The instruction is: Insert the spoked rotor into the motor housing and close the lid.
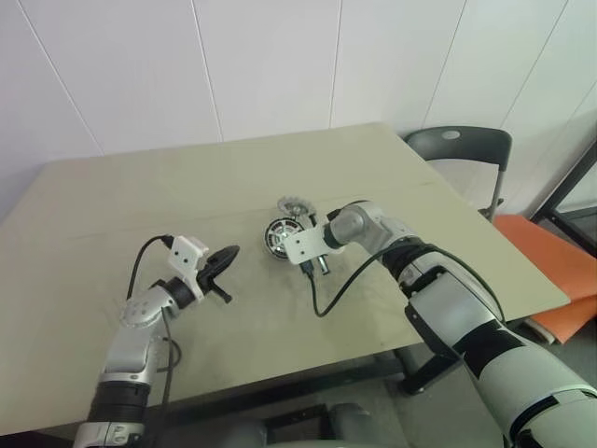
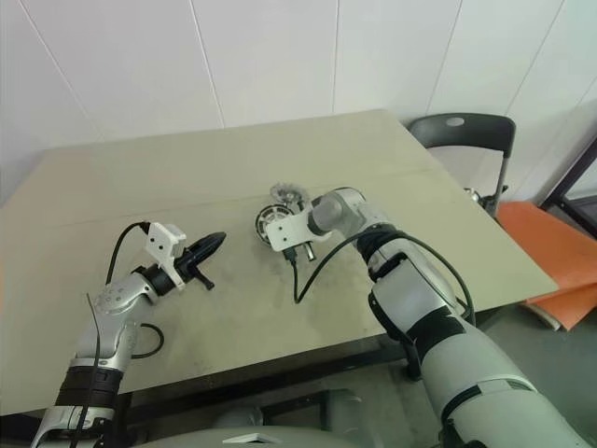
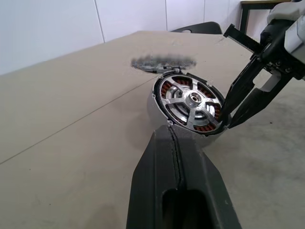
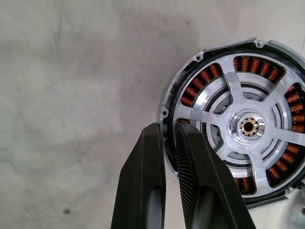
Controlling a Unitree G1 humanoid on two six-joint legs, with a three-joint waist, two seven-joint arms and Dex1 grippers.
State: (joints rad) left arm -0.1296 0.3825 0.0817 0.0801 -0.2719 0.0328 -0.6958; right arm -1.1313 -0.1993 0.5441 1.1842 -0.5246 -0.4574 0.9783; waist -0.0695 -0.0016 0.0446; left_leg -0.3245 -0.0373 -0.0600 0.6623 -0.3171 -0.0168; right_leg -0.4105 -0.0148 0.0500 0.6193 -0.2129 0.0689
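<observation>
Two black-fingered grippers work over a beige table (image 1: pixel 112 215), where the motor housing (image 4: pixel 190 71) stands tilted on edge near the middle with the spoked rotor (image 4: pixel 248 126) seated inside it, copper windings showing through the gaps. The right gripper (image 4: pixel 171 143) pinches the housing's rim between its nearly closed fingers. The left gripper (image 1: pixel 224 259) hovers clenched and empty, apart from the housing, while a small toothed part (image 3: pixel 163 62) lies just behind it.
</observation>
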